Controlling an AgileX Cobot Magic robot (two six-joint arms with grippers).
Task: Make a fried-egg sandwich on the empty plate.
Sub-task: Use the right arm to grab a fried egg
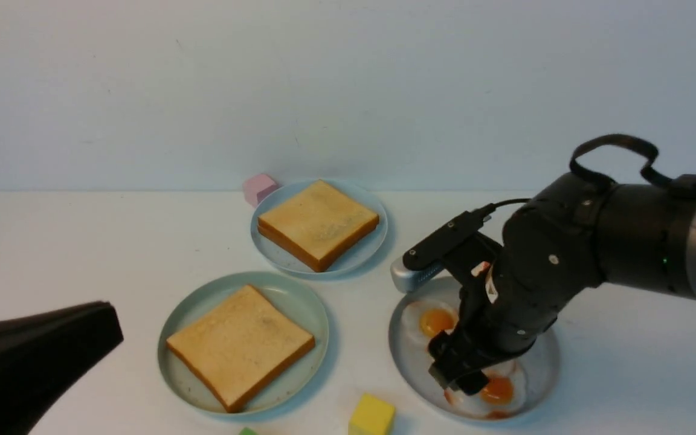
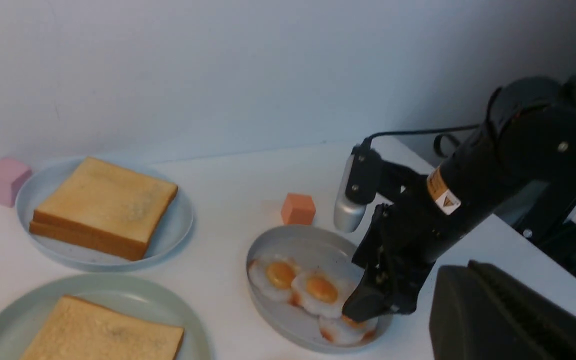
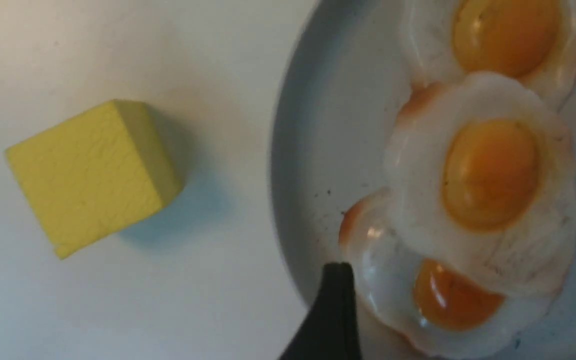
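The pale mint-green plate holds one golden toast slice with nothing on it. Two stacked toast slices lie on the light-blue plate behind. Three overlapping fried eggs lie on the grey plate at the right. My right gripper is low over them and open. In the right wrist view its fingers stand either side of the nearest egg, with the middle egg beyond. My left gripper hovers at the front left, shut and empty. No assembled sandwich shows.
A yellow cube sits at the front between the mint plate and the egg plate. A pink cube is behind the blue plate. An orange cube is behind the egg plate. A green bit shows at the front edge.
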